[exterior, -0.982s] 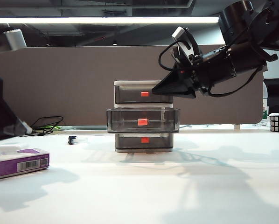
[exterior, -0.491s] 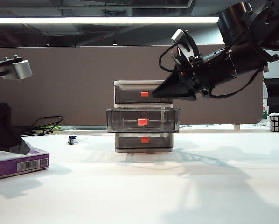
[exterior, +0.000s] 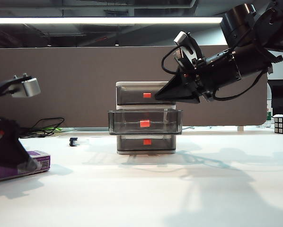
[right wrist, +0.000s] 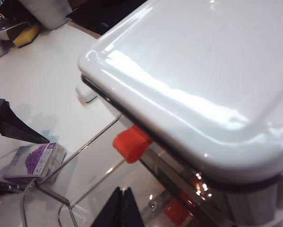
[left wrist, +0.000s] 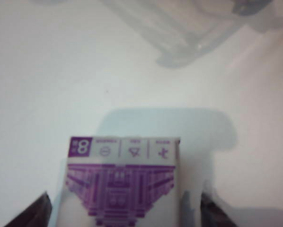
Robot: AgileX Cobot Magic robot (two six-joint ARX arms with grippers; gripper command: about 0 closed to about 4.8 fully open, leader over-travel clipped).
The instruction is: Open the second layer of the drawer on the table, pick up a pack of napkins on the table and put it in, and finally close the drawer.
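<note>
Jaws spread wide, the left gripper (left wrist: 122, 213) straddles the pack of napkins (left wrist: 123, 182) lying flat on the white table (left wrist: 61, 71) at far left, its long axis running away between the fingers, while the right gripper (right wrist: 121, 208), closed and empty, hangs above the pulled-out second layer of the drawer (exterior: 145, 121).

three drawers (exterior: 145, 116), one napkin pack (left wrist: 123, 182), two grippers (exterior: 163, 94)

Mostly bare table (exterior: 179, 189) between pack of napkins (exterior: 37, 163) and pulled-out second layer of the drawer (exterior: 145, 122), right gripper (exterior: 158, 97) overhead.
</note>
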